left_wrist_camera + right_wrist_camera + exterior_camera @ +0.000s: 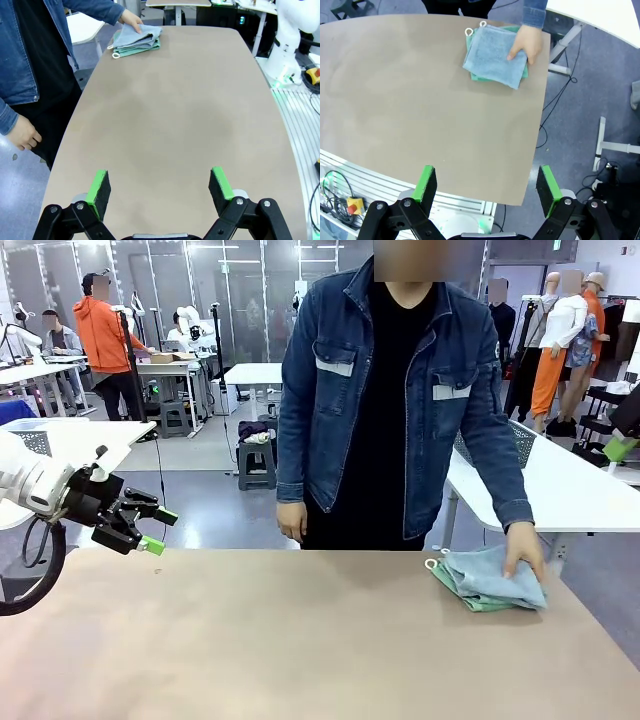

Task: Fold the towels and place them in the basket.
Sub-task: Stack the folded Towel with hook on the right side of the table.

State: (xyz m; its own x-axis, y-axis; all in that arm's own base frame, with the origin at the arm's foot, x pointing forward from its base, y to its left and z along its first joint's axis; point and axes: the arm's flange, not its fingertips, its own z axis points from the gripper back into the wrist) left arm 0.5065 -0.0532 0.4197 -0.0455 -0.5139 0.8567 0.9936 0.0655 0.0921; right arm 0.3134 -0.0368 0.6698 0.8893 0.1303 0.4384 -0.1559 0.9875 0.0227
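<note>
Left gripper [152,530] fingers spread wide, empty, above the surface [300,640]; right gripper [487,187] likewise; a person's hand [524,562] half covers the stacked towels [485,580].

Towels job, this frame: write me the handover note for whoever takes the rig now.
Left pincer: open, holding nothing, above the table's left edge.
Right pincer: open, holding nothing, raised off the near right edge.
Pale grey-blue terry towel lies stacked on the mint green terry towel at the table's far right corner, the person's hand pressing on top.
Done: nothing placed.
Left: fold both, place them in the basket.
</note>
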